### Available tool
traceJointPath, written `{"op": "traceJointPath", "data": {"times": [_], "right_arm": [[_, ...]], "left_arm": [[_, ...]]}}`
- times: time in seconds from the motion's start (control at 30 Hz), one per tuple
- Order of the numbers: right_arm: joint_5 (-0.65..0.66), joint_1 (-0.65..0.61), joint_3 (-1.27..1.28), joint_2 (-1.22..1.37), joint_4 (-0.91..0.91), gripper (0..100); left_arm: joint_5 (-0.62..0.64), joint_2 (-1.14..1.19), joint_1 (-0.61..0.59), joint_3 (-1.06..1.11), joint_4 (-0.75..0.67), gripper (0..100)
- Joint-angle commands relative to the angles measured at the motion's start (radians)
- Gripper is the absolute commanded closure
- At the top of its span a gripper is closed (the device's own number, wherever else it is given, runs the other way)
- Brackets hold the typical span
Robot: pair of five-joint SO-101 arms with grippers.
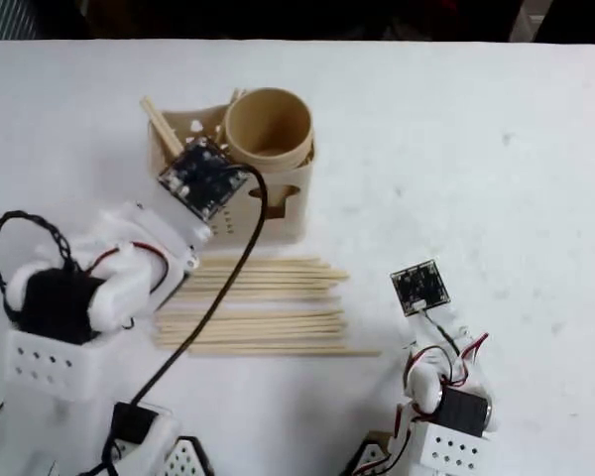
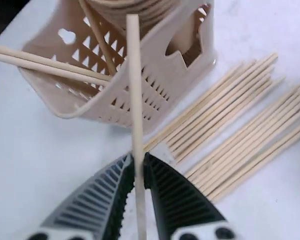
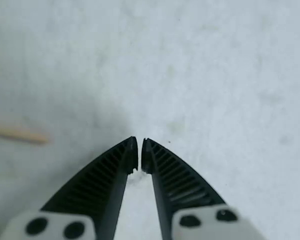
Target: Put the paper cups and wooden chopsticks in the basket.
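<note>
One chopstick (image 2: 135, 100) clamped in left gripper (image 2: 138, 162), tip at basket (image 2: 165, 75) | right gripper (image 3: 139, 150) closed above table (image 3: 215, 75)

Basket (image 1: 293, 223) corner hidden under left arm's camera board (image 1: 203, 178); held chopstick (image 2: 135, 100) lower end cut off by edge.

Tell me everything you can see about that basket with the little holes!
The basket is beige and looks like plastic, with walls full of small slots and a bigger cut-out on one side. It stands upright on the white table. Inside sits a stack of paper cups, and a few chopsticks lean out over its rim. Loose chopsticks lie on the table beside it. The left gripper holds a single chopstick in front of it.
</note>
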Motion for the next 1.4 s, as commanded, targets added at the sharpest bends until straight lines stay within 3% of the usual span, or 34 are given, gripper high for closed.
{"op": "traceJointPath", "data": {"times": [0.0, 0.17, 0.43, 0.7, 0.9, 1.13, 1.23, 1.37], "right_arm": [[0.008, 0.004, 0.009, -0.010, 0.002, 96.6], [0.008, 0.004, 0.009, -0.010, 0.002, 96.6], [0.008, 0.004, 0.009, -0.010, 0.002, 96.6], [0.008, 0.004, 0.009, -0.010, 0.002, 96.6], [0.008, 0.004, 0.009, -0.010, 0.002, 96.6], [0.008, 0.004, 0.009, -0.010, 0.002, 96.6], [0.008, 0.004, 0.009, -0.010, 0.002, 96.6], [0.008, 0.004, 0.009, -0.010, 0.002, 96.6]], "left_arm": [[0.058, -0.015, -0.008, -0.127, -0.020, 98], [0.120, -0.013, -0.008, -0.172, -0.101, 98], [0.258, -0.012, -0.010, -0.160, -0.345, 98], [0.344, -0.012, -0.012, -0.064, -0.764, 98], [0.422, -0.010, -0.053, -0.064, -0.921, 98], [0.450, 0.054, -0.101, 0.130, -1.168, 98], [0.451, 0.102, -0.130, 0.183, -1.223, 97], [0.451, 0.119, -0.140, 0.186, -1.171, 97]]}}
